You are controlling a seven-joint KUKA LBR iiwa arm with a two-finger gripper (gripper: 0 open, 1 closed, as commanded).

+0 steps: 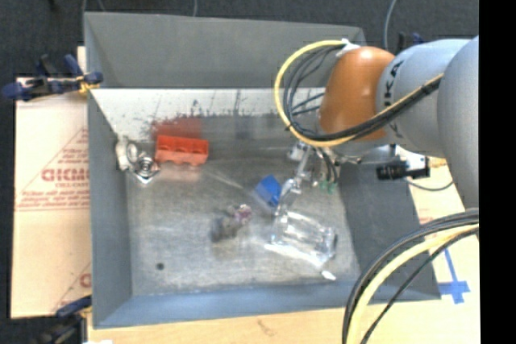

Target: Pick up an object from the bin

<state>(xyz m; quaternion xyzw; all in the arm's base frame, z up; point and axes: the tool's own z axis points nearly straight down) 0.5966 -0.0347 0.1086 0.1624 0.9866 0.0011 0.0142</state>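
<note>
Here a blue block [268, 191] lies beside the gripper [301, 176].

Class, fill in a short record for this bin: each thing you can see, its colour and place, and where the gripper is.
bin: grey metal
gripper: right of centre, just right of the blue block
blue block: small, centre-right
clear plastic piece: lower right, below the gripper
orange block: upper left, by the back wall
silver metal piece: far left, beside the orange block
dark small thing: centre

Hand [301, 176] half hidden under orange cover [355, 89], small dark clutter [229, 224], perhaps two things, blurred.
</note>
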